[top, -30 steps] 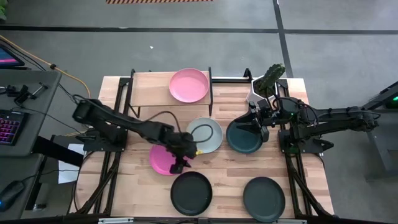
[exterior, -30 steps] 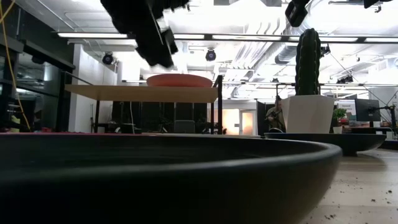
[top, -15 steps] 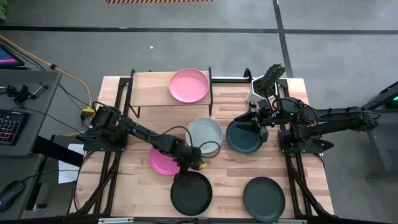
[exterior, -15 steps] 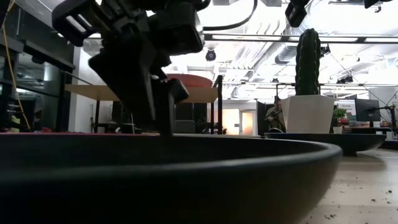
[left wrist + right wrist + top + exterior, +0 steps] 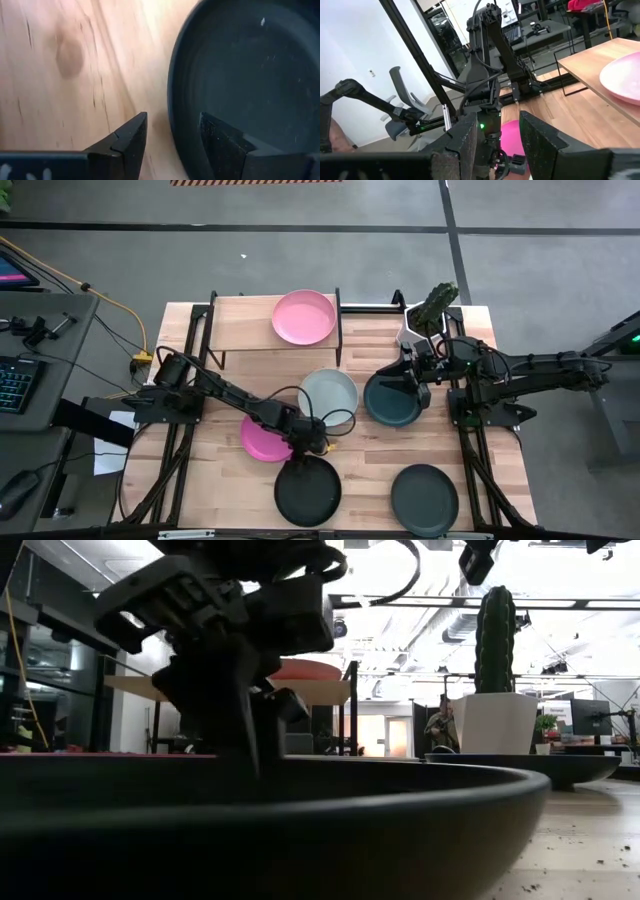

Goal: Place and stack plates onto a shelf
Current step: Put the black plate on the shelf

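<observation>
A: Which way does the round matte black plate [image 5: 250, 65] face?

B: It lies flat on the planked light-wood worktop [image 5: 50, 60] with its hollow upward. It is round, so it has no long axis. The surface is dull, with a few pale specks, and the rim is low and curved.

A: And the left gripper [image 5: 310, 446]?

B: It is right at that rim. Its dark fingers [image 5: 127, 142] stand wide and straddle it, one over bare wood outside the rim and the other over the hollow. The rim sits in the gap. I cannot see them pinching it.

A: What lies around those fingers?

B: A round magenta plate [image 5: 258, 440] is just beside them on the arm's side. A pale mint-white plate [image 5: 328, 393] is near, on the shelf side. A dark grey-green plate [image 5: 424, 500] sits well apart, beyond the black one.

A: The shelf?

B: It is a rectangular light-wood board shelf on a black metal frame [image 5: 245, 325], well beyond the fingers. Its long side runs across the worktop. One light pink plate [image 5: 304, 317] rests at one end, hollow up.

A: And the right gripper [image 5: 492, 135]?

B: It waits over the rim of a dark teal plate [image 5: 392, 402]. Its fingers are partly spread, and nothing shows between the tips.
</observation>
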